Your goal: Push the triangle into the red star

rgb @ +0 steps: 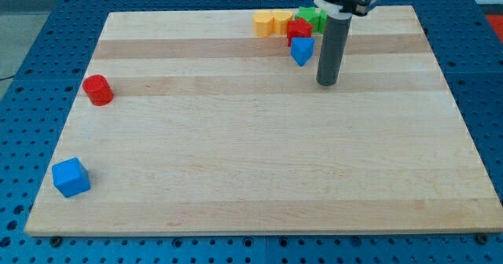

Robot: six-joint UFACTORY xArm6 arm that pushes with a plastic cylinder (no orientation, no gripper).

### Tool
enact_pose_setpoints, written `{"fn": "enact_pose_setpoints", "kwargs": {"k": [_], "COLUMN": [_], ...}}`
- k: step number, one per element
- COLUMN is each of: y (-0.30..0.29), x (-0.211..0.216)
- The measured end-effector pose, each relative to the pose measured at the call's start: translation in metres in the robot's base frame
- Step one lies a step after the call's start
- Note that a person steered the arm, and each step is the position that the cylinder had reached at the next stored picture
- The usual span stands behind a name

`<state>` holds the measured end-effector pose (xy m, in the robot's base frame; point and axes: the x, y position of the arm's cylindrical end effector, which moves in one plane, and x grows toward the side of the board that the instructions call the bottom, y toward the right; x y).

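My tip [328, 82] just right of blue triangle [302, 50], clear of red star [298, 30].

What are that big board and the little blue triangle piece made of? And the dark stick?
The board looks like pale wood: lengthwise grain bands show, with a matte finish. The blue triangle, touching the red star, seems to be painted wood or plastic; its even, smooth colour leaves that open. My tip, just to the triangle's right, ends a dark rod, probably metal or plastic with a dull sheen.
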<state>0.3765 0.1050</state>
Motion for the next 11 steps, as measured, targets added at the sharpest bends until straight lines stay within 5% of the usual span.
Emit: {"fn": "enact_pose_setpoints", "kwargs": {"k": [5,11], "y": [-0.009,-0.042], "x": [-0.053,-0.03]}}
